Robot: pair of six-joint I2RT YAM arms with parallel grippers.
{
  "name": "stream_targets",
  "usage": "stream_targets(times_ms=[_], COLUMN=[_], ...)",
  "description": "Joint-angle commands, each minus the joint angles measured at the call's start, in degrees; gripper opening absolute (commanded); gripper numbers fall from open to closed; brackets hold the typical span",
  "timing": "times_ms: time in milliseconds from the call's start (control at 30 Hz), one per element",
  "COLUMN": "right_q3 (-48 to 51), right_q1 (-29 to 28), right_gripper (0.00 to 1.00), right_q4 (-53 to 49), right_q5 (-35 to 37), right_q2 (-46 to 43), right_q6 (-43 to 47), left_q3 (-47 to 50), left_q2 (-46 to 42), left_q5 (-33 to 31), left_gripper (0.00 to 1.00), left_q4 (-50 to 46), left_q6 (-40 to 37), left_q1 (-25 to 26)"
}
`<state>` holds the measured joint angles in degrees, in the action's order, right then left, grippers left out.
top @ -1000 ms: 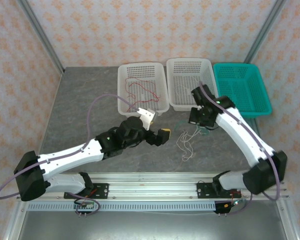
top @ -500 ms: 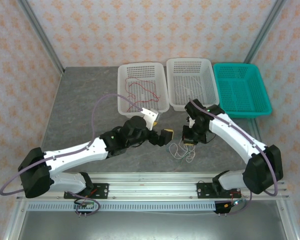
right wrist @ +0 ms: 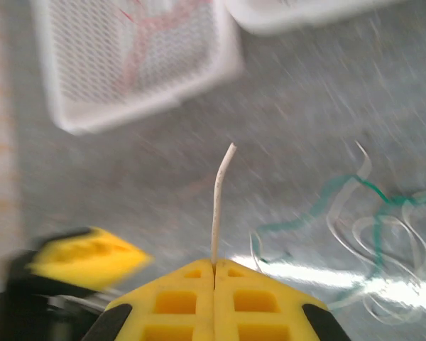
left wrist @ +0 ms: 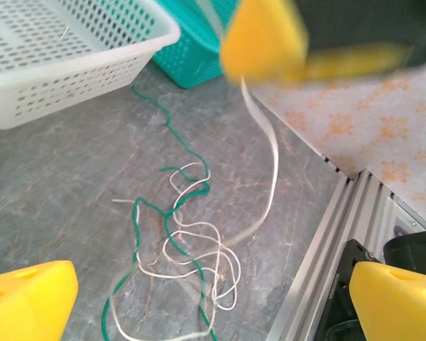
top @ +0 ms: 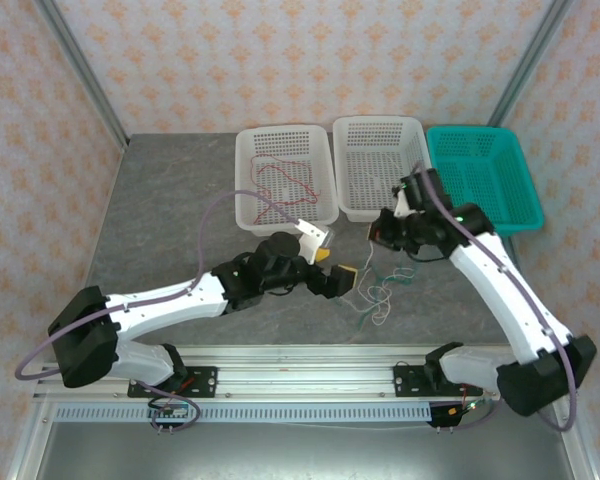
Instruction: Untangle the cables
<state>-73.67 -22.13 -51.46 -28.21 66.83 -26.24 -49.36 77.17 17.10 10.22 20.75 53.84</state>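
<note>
A loose tangle of a white cable (left wrist: 199, 249) and a teal-green cable (left wrist: 172, 227) lies on the grey table, also seen from above as a small clump (top: 375, 295). My right gripper (right wrist: 214, 263) is shut on the white cable (right wrist: 219, 192), whose short end sticks out past the fingertips. From above, the right gripper (top: 378, 236) hangs just above and behind the clump, and the white strand rises from the clump to it. My left gripper (top: 332, 265) stands open just left of the clump, its yellow fingertips (left wrist: 28, 298) wide apart on either side of it. A red cable (top: 285, 182) lies in the left white basket.
Three baskets stand in a row at the back: a left white basket (top: 280, 130), a middle white basket (top: 378, 121) and a teal basket (top: 465, 130). A metal rail (left wrist: 341, 234) runs along the table's near edge, close to the tangle.
The right gripper has risen and moved back and left with the white cable, drawing a strand up out of the clump. The left gripper has slid right, closer to the clump.
</note>
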Motion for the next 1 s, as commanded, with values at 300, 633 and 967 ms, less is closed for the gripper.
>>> stream_targets(times_ms=[300,633,967], right_q3=[-13.34,-17.47,-3.17], right_q1=[0.08,1.28,2.48], right_gripper=[0.0,0.0,0.17], right_q4=[14.82,15.55,9.5], right_q5=[-6.5,3.83,27.91], right_q2=[0.33,-4.64,-11.3], right_q6=[-8.48,-9.44,-9.55], left_q3=[-14.51,-14.81,-16.31], left_q2=[11.69,12.88,3.34], left_q5=[-16.54,-15.01,-12.29], left_gripper=[0.99,0.0,0.0], left_q4=[0.62,6.59,3.79], left_q6=[-2.96,2.34,5.35], left_q1=[-0.39,-1.37,-3.29])
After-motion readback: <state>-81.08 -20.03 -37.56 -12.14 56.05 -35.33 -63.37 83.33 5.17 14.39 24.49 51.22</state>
